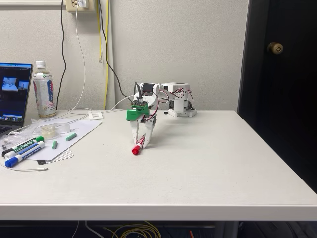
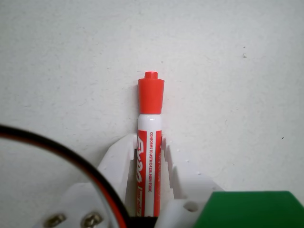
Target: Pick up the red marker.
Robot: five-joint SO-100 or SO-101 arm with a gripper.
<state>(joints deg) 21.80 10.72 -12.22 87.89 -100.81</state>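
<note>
- One red marker (image 2: 149, 156) lies between the two white fingers of the gripper (image 2: 148, 151), cap pointing away from the wrist camera; in the fixed view the red marker (image 1: 137, 146) sits near the middle of the desk (image 1: 208, 163), cap end low at the surface.
- The gripper (image 1: 142, 141) is narrowed around the barrel, fingers pressing both sides; I judge it a grip, though whether the marker is off the desk I cannot tell.
- Risk: the hold is on the barrel's front-to-middle part, so the cap end may droop or pivot during the lift.
- Risk: the smooth, round barrel could slip out if the squeeze is light.
- Well apart at the left of the fixed view lie the green-capped marker (image 1: 26, 145) and blue-capped marker (image 1: 22, 154), no obstacle.
</note>
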